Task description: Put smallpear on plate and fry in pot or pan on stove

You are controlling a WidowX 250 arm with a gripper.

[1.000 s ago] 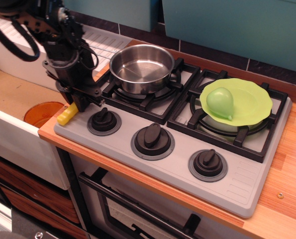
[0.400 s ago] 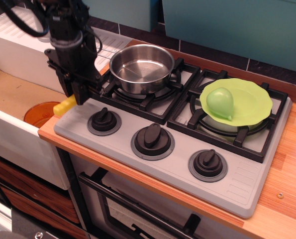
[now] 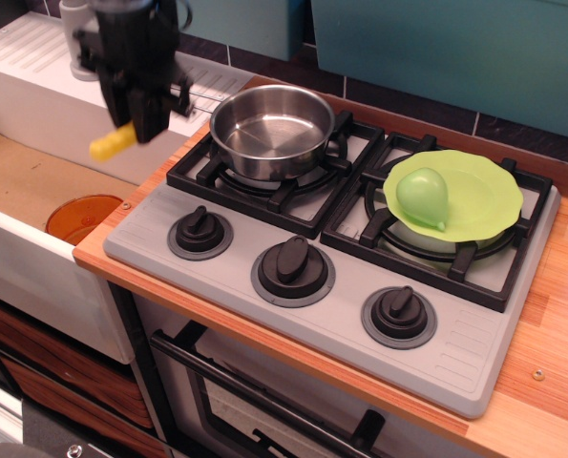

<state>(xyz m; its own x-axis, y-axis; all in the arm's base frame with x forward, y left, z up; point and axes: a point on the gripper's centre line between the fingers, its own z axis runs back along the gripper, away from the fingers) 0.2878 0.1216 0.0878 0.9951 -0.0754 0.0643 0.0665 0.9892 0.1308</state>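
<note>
Fry lifted clear of the stove; pear already on the plate

We see the stove (image 3: 293, 286) unchanged, the pan (image 3: 272, 129) empty on its left burner and the plate (image 3: 474, 196) on the right one with the pear (image 3: 423, 196) lying on it; our tool (image 3: 136, 119), down at the stove's front-left corner a second ago, has risen left of the pan, clamped on the fry (image 3: 110, 143); we judge only the drop into the pan remains.
</note>
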